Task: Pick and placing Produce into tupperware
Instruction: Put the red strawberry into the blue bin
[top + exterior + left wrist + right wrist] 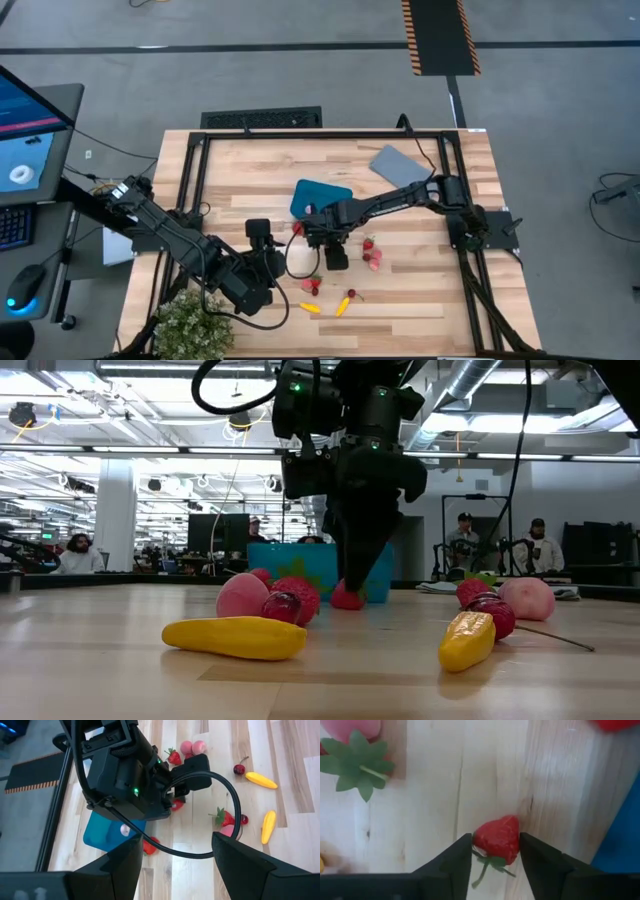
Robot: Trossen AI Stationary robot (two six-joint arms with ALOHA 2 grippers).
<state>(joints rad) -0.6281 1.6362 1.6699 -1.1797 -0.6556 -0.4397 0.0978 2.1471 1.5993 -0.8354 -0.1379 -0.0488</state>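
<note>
A strawberry (496, 840) is being straddled on the tabletop (420, 295), just beside the tupperware (318, 194), by the right gripper (495, 851), whose fingers are touching or nearly touching its sides. If squeezed off-centre, the berry could be squirted out or rolled away. The right arm is being held steeply downward over it; the left gripper (175, 857) is being kept open nearby.

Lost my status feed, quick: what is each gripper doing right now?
Left gripper: open, empty, hovering.
Right gripper: fingers either side of a strawberry on the table, not yet closed.
</note>
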